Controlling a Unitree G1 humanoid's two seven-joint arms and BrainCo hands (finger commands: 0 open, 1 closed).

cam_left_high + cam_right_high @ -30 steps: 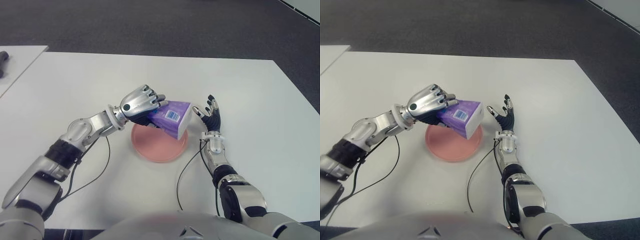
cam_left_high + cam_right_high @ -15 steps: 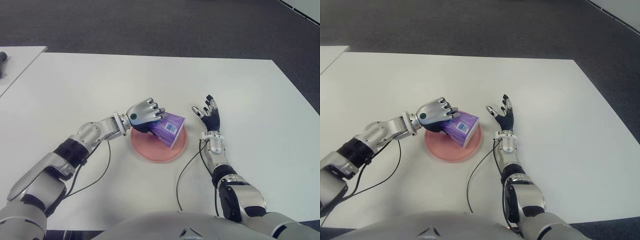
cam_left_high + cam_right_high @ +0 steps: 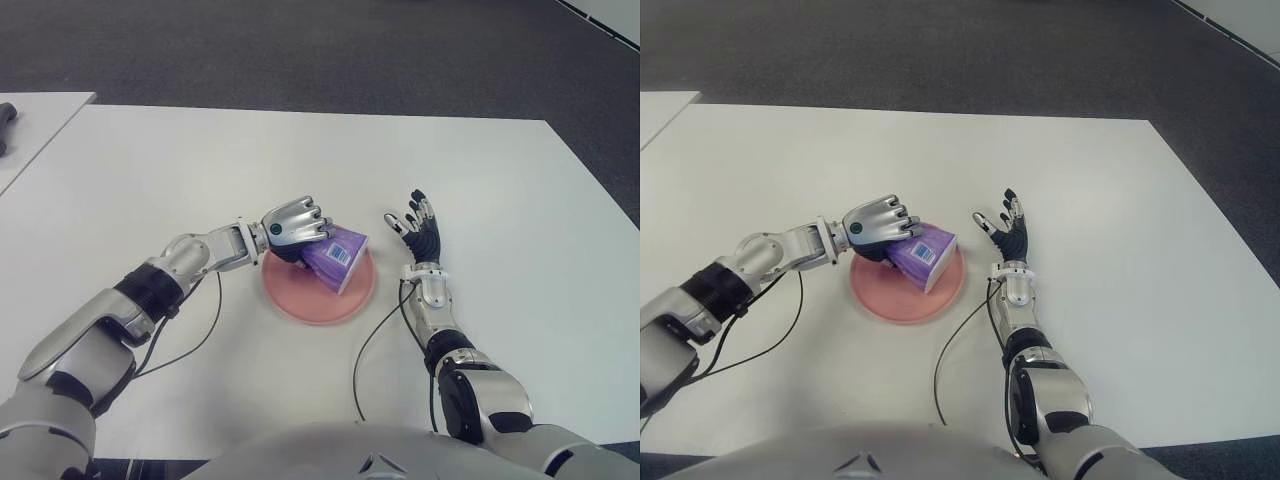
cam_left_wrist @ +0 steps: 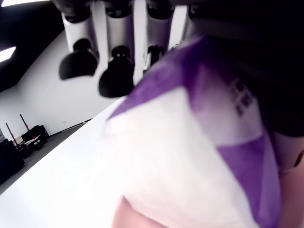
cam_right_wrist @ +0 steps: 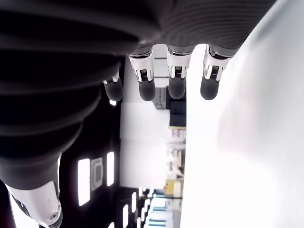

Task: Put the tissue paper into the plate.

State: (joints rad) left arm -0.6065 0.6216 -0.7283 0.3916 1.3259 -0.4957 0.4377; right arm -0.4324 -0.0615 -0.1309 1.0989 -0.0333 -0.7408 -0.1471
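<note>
Tissue paper pack (image 3: 338, 257) sat tilted in my left hand (image 3: 295, 222), fingers curled over it, low on the plate (image 3: 312, 303). I judged: open gently, lift straight. Right hand (image 3: 418, 228) beside, fingers spread, empty.

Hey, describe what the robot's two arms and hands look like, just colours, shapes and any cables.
Both arms are silver-grey metal segments with black joint bands. The left hand has a rounded silver shell with a small dark teal dot on its back. The right hand shows a black palm and silver-and-black fingers. A thin black cable hangs from each forearm.
</note>
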